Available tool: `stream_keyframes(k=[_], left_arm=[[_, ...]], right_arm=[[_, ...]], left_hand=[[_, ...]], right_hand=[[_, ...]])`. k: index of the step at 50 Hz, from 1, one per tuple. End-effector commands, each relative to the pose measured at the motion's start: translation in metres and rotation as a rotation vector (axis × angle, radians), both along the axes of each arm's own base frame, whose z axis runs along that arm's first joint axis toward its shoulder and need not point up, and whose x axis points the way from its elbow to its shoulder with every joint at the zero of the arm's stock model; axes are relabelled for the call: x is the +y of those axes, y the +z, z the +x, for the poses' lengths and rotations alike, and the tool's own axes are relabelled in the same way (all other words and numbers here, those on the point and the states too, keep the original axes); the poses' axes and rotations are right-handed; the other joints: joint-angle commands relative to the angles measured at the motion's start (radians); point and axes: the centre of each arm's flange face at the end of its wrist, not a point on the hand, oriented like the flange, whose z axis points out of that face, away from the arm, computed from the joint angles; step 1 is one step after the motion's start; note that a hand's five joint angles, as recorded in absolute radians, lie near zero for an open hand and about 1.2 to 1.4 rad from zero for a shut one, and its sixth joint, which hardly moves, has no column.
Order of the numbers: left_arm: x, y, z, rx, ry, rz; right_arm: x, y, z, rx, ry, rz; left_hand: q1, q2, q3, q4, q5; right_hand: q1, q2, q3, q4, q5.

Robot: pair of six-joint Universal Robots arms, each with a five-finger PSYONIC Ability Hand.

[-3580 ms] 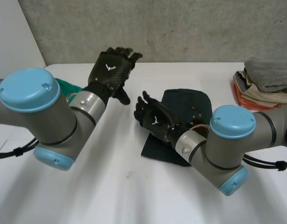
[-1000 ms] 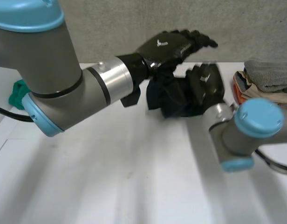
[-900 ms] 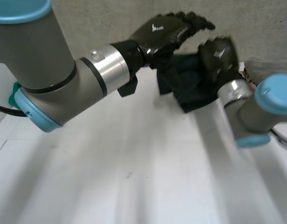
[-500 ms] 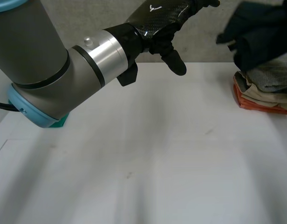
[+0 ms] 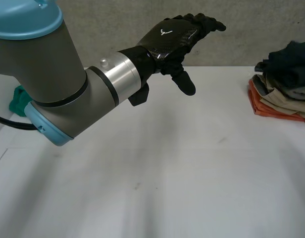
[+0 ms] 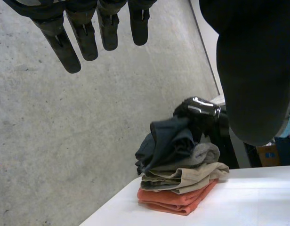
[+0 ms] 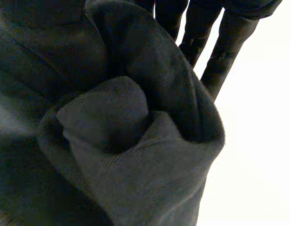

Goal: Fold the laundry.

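A dark navy cloth [image 5: 287,62] sits bunched on top of a pile of folded laundry [image 5: 276,101] at the table's right edge. In the left wrist view my right hand [image 6: 199,108] is behind that dark cloth [image 6: 166,141], on the pile [image 6: 178,188] of grey, beige and orange pieces. In the right wrist view the cloth [image 7: 126,141] is gathered in a roll under the palm of my right hand [image 7: 225,47], which holds it. My left hand [image 5: 172,37] hovers high over the table's far middle, open and holding nothing, its fingers [image 6: 72,47] straight.
A green cloth [image 5: 16,99] lies at the table's left edge, partly behind my left arm. The white table [image 5: 167,173] stretches bare from the middle to the front. A grey concrete wall stands behind the table.
My right hand lifted the dark cloth off the middle of the table and carried it right, onto the pile. My left hand stayed raised and open, moving right and higher.
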Motion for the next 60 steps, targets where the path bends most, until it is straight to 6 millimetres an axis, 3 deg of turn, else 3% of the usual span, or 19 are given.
stream_keyframes(k=[1,3,9,10,11,17,21,27,32,36,38,40,43,47,48,51,52,55,60], left_arm=[[0.003,0.002,0.000,0.002,-0.005,-0.003],[0.003,0.001,0.000,0.001,-0.004,0.001],[0.014,-0.001,-0.007,-0.004,-0.032,0.006],[0.015,-0.001,-0.008,-0.004,-0.037,0.006],[0.016,-0.001,-0.008,-0.004,-0.039,0.006],[0.017,0.000,-0.008,-0.001,-0.042,0.004],[0.022,0.002,-0.010,0.002,-0.051,0.000],[0.029,0.005,-0.013,0.007,-0.068,-0.003],[0.031,0.008,-0.013,0.015,-0.072,-0.009],[0.029,0.020,-0.012,0.049,-0.068,-0.029],[0.028,0.031,-0.011,0.081,-0.062,-0.044],[0.023,0.048,-0.006,0.129,-0.022,-0.061],[0.014,0.075,0.007,0.196,0.078,-0.106],[-0.022,0.089,0.045,0.210,0.289,-0.122],[-0.029,0.089,0.054,0.200,0.330,-0.122],[-0.058,0.077,0.091,0.086,0.503,-0.128],[-0.064,0.072,0.099,0.042,0.539,-0.136],[-0.086,0.041,0.125,-0.162,0.649,-0.168],[-0.115,-0.012,0.169,-0.481,0.784,-0.210]], right_arm=[[0.000,0.000,-0.005,-0.046,-0.052,-0.014],[0.002,-0.020,-0.003,-0.039,-0.038,0.031],[0.014,-0.047,0.006,-0.035,0.019,0.131],[0.018,-0.050,0.006,-0.039,0.025,0.154],[0.020,-0.050,0.007,-0.044,0.025,0.164],[0.043,0.024,0.007,-0.082,-0.021,0.188],[0.059,0.052,-0.020,-0.127,-0.125,0.275],[0.086,0.067,-0.056,-0.063,-0.388,0.406],[0.111,0.072,-0.086,0.168,-0.675,0.536],[0.109,0.086,-0.092,0.278,-0.839,0.460],[0.106,0.102,-0.078,0.279,-0.832,0.373],[0.106,0.133,-0.046,0.245,-0.776,0.224],[0.116,0.156,-0.014,0.195,-0.705,0.107],[0.141,0.173,0.045,0.153,-0.550,-0.021],[0.151,0.168,0.074,0.156,-0.471,-0.038],[0.167,0.152,0.119,0.166,-0.347,-0.022],[0.182,0.135,0.150,0.186,-0.262,0.012],[0.210,0.103,0.192,0.245,-0.148,0.083],[0.244,0.054,0.223,0.361,-0.062,0.197]], left_hand=[[0.008,-0.007,-0.010,-0.002,-0.020],[0.008,-0.007,-0.010,-0.002,-0.020],[0.008,-0.007,-0.010,-0.002,-0.020],[0.008,-0.007,-0.010,-0.002,-0.020],[0.008,-0.007,-0.010,-0.002,-0.020],[0.008,-0.007,-0.010,-0.002,-0.020],[0.008,-0.007,-0.010,-0.002,-0.020],[0.005,-0.010,-0.013,-0.005,-0.023],[0.005,-0.010,-0.013,-0.005,-0.023],[0.011,-0.004,-0.007,0.001,-0.017],[0.017,0.002,-0.001,0.007,-0.011],[0.014,-0.001,-0.004,0.004,-0.014],[0.014,-0.001,-0.004,0.004,-0.014],[0.014,-0.001,-0.004,0.004,-0.014],[0.014,-0.001,-0.004,0.004,-0.014],[0.005,-0.010,-0.013,-0.005,-0.023],[0.002,-0.013,-0.016,-0.008,-0.026],[-0.019,-0.033,-0.037,-0.028,-0.047],[-0.019,-0.033,-0.037,-0.028,-0.047]], right_hand=[[0.336,0.220,0.225,0.195,0.221],[0.336,0.220,0.225,0.195,0.221],[0.279,0.163,0.168,0.138,0.164],[-0.417,-0.532,-0.527,-0.558,-0.532],[-0.790,-0.905,-0.900,-0.931,-0.905],[-0.886,-1.001,-0.997,-1.027,-1.001],[-0.886,-1.001,-0.997,-1.027,-1.001],[-0.886,-1.001,-0.997,-1.027,-1.001],[-0.886,-1.001,-0.997,-1.027,-1.001],[-0.886,-1.001,-0.997,-1.027,-1.001],[-0.886,-1.001,-0.997,-1.027,-1.001],[-0.886,-1.001,-0.997,-1.027,-1.001],[-0.886,-1.001,-0.997,-1.027,-1.001],[-0.886,-1.001,-0.997,-1.027,-1.001],[-0.886,-1.001,-0.997,-1.027,-1.001],[-0.886,-1.001,-0.997,-1.027,-1.001],[-0.886,-1.001,-0.997,-1.027,-1.001],[-0.886,-1.001,-0.997,-1.027,-1.001],[-0.886,-1.001,-0.997,-1.027,-1.001]])
